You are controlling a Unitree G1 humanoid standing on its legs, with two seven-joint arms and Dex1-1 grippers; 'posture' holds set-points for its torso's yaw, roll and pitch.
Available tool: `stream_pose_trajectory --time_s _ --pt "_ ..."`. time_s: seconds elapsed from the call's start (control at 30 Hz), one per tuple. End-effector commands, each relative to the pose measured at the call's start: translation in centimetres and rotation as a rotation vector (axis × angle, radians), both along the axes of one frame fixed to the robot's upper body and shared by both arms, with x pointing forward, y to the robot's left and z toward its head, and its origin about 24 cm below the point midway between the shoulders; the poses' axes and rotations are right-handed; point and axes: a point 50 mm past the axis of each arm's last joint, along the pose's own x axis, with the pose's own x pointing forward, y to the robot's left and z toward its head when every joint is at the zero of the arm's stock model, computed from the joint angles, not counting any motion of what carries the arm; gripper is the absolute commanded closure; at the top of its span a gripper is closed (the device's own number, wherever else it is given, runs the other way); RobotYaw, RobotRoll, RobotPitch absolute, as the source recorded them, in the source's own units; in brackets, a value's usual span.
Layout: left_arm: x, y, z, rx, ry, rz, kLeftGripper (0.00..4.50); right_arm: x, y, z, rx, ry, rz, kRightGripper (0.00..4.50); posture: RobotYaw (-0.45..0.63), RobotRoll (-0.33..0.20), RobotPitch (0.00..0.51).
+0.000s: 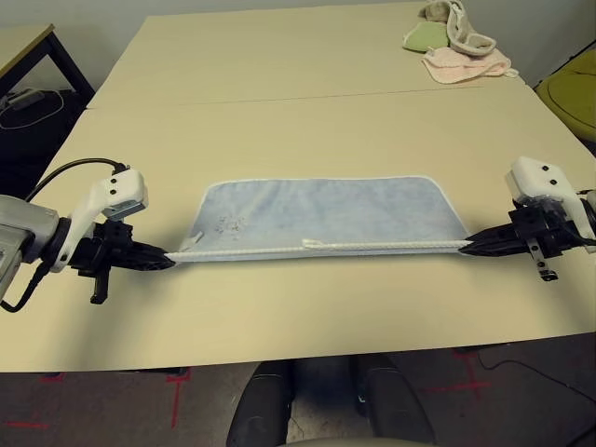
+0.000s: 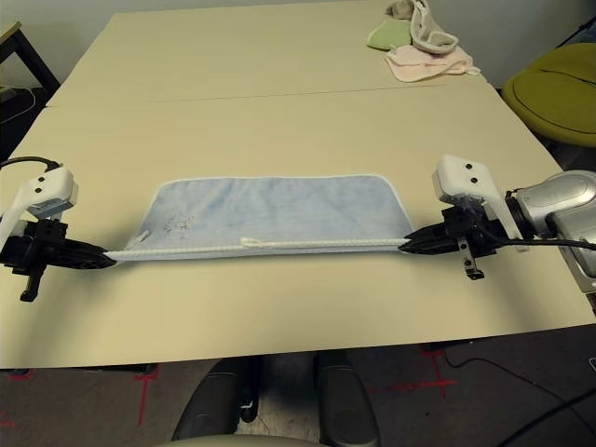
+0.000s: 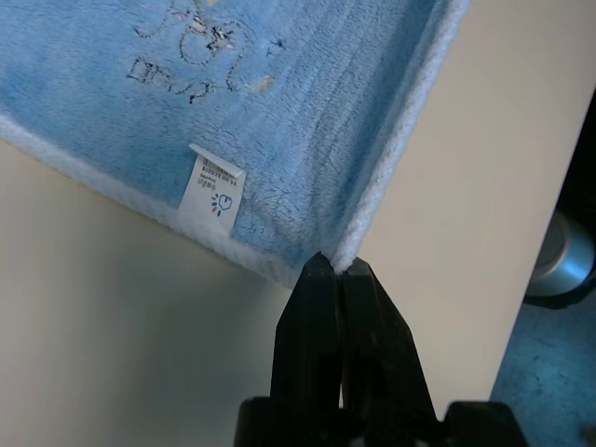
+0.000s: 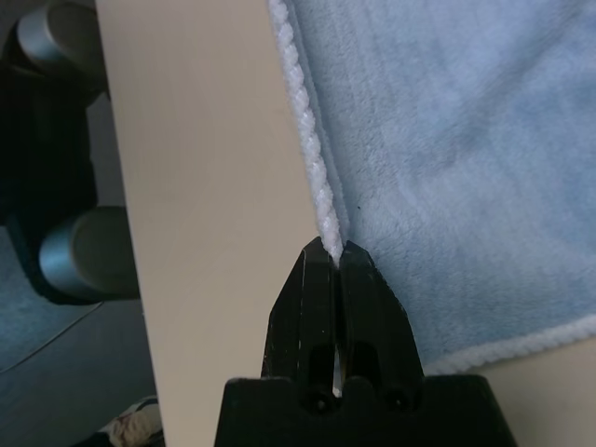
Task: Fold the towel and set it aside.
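Observation:
The light-blue towel [image 1: 326,216] with white piped edging lies spread across the table, its near edge pulled taut between both grippers. My left gripper [image 1: 168,260] is shut on the towel's near left corner, beside the small white tag [image 3: 212,193] and the faint printed motif [image 3: 200,56]. On the other side, my right gripper [image 1: 465,248] is shut on the near right corner, pinching the white piping [image 4: 312,158]. Both corners are held just above the tabletop.
Pink [image 1: 466,63], green [image 1: 424,38] and beige [image 1: 458,26] cloths lie in a heap at the far right of the table [image 1: 279,112]. A yellow-green chair [image 2: 559,88] stands off the right side. The table's front edge runs close below the grippers.

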Motion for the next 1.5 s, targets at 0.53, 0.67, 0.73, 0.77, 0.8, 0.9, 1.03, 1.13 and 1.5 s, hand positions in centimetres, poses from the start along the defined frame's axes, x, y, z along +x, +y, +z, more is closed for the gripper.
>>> stream_pose_trajectory --time_s 0.53,0.67,0.73,0.77,0.8,0.9,1.03,1.13,1.5 --pt "-0.9 1.2 -0.3 0.091 0.072 0.019 4.45 -0.7 -1.4 -1.4 -0.183 0.037 0.015 4.50 0.05 0.000 0.165" --pt "-0.9 1.3 -0.7 0.109 0.075 0.009 4.45 -0.3 -1.0 -1.7 -0.207 0.011 0.040 4.50 0.06 0.000 0.163" --pt "-0.9 1.3 -0.8 0.118 0.078 0.006 4.45 -0.2 -1.0 -1.8 -0.221 0.005 0.051 4.50 0.06 0.000 0.162" --pt "-0.9 1.3 -0.8 0.124 0.079 0.003 4.45 -0.1 -1.0 -1.9 -0.228 0.003 0.055 4.50 0.06 0.000 0.161" --pt "-0.9 1.4 -0.8 0.133 0.081 0.000 4.45 -0.1 -0.9 -2.0 -0.237 0.002 0.062 4.50 0.06 0.000 0.161" --pt "-0.9 1.5 -0.9 0.142 0.085 -0.008 4.45 0.0 -0.9 -2.1 -0.247 0.008 0.078 4.50 0.06 0.000 0.159" --pt "-0.9 1.4 -1.0 0.144 0.092 -0.015 4.45 -0.2 -0.7 -2.3 -0.246 0.036 0.093 4.50 0.06 0.000 0.160" --pt "-1.0 1.4 -1.0 0.147 0.104 -0.026 4.45 -0.5 -0.7 -2.3 -0.241 0.059 0.101 4.50 0.06 0.000 0.161" --pt "0.7 1.3 -0.3 0.160 0.030 -0.033 4.45 0.4 -0.8 -2.0 -0.258 0.005 0.092 4.50 0.05 0.000 0.161"
